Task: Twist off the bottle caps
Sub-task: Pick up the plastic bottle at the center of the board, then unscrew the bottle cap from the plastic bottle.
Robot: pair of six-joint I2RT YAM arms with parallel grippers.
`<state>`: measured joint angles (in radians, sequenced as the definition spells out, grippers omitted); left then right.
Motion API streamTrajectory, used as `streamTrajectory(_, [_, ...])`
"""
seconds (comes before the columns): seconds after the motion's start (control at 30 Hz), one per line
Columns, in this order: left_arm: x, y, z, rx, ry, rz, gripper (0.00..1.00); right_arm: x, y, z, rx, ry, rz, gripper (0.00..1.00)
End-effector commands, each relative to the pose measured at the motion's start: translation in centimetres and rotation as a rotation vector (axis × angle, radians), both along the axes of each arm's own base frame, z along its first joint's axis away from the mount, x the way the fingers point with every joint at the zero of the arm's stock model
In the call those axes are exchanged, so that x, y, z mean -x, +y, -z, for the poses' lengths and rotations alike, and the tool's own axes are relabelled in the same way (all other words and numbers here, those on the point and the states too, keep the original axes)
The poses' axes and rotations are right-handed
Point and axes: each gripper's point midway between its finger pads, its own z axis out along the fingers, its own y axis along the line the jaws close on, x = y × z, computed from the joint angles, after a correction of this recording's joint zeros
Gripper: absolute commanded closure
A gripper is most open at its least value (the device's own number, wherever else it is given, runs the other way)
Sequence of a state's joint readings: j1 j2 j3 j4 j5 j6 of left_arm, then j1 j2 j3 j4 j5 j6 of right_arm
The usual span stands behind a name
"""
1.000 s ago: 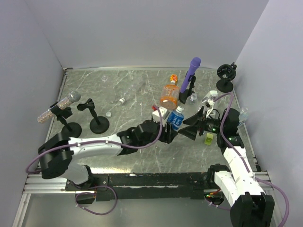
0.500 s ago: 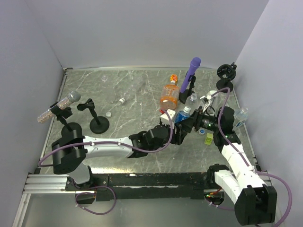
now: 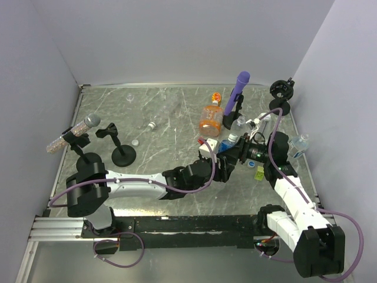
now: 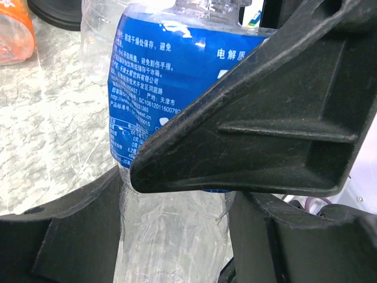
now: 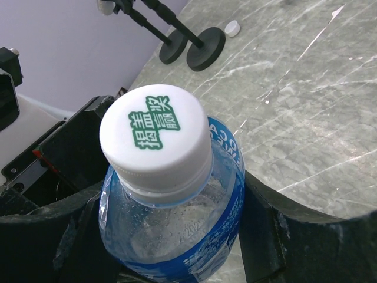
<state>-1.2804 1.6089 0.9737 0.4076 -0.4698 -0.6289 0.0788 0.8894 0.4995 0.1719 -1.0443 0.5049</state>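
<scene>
Left gripper [image 4: 171, 183] had carried the blue-label bottle [image 3: 223, 144] rightward, still clamped round its body, near the orange bottle [image 3: 209, 118]. Right gripper [image 5: 171, 224], wide a second before, had narrowed around the shoulder; whether it pinched, I couldn't tell. Its long axis stood roughly upright, white cap [image 5: 154, 131] topmost, tipped toward the right arm.
</scene>
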Motion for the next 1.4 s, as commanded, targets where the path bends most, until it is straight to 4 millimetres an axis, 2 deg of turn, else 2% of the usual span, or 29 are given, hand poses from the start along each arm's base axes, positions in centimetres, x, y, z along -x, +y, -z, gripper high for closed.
streamTrajectory(0.0, [-0.8, 0.6, -5.1, 0.194, -0.001, -0.073, 0.51, 0.2, 0.5, -1.8, -0.011, -0.085, -0.058, 0.32])
streamTrajectory(0.1, [-0.9, 0.6, -5.1, 0.206, 0.015, -0.083, 0.51, 0.2, 0.6, -1.7, -0.006, -0.096, -0.069, 0.35])
streamTrajectory(0.23, [-0.9, 0.5, -5.2, 0.229, 0.035, -0.092, 0.48, 0.2, 0.6, -1.5, 0.002, -0.093, -0.072, 0.51])
streamTrajectory(0.33, [-0.7, 0.5, -5.1, 0.244, 0.048, -0.090, 0.39, 0.1, 0.7, -1.6, 0.009, -0.099, -0.085, 0.68])
streamTrajectory(0.4, [-0.6, 0.6, -5.1, 0.247, 0.053, -0.082, 0.31, 0.1, 0.7, -1.4, 0.016, -0.099, -0.084, 0.74])
streamTrajectory(0.5, [-0.1, 0.5, -5.2, 0.251, 0.058, -0.057, 0.17, 0.0, 0.7, -1.6, 0.024, -0.111, -0.086, 0.78])
streamTrajectory(0.57, [0.2, 0.4, -5.3, 0.245, 0.053, -0.032, 0.11, 0.0, 0.6, -1.7, 0.027, -0.124, -0.085, 0.78])
streamTrajectory(0.7, [1.4, 0.3, -5.4, 0.230, 0.032, 0.046, 0.07, 0.1, 0.5, -1.9, 0.042, -0.157, -0.095, 0.79])
streamTrajectory(0.83, [3.6, 0.9, -5.2, 0.203, -0.009, 0.177, 0.05, 0.8, 0.4, -2.1, 0.062, -0.229, -0.152, 0.80])
streamTrajectory(0.97, [5.6, 3.1, -3.9, 0.118, -0.028, 0.267, 0.05, 1.7, 0.2, -2.2, 0.087, -0.315, -0.214, 0.80])
streamTrajectory(1.07, [6.1, 5.8, -4.3, 0.081, -0.053, 0.264, 0.04, 2.3, 0.2, -2.4, 0.092, -0.370, -0.252, 0.79])
streamTrajectory(1.1, [6.0, 7.0, -4.8, 0.085, -0.066, 0.244, 0.01, 2.6, 0.3, -2.4, 0.091, -0.380, -0.268, 0.79])
streamTrajectory(1.13, [5.9, 8.1, -5.1, 0.089, -0.081, 0.221, 0.03, 2.8, 0.3, -2.6, 0.094, -0.396, -0.278, 0.78])
streamTrajectory(1.27, [5.1, 12.2, -9.3, 0.199, -0.159, 0.145, 0.03, 3.8, 0.7, -2.5, 0.142, -0.464, -0.340, 0.77])
streamTrajectory(1.37, [4.4, 13.4, -11.7, 0.259, -0.185, 0.197, 0.03, 4.5, 0.8, -2.3, 0.191, -0.517, -0.378, 0.77])
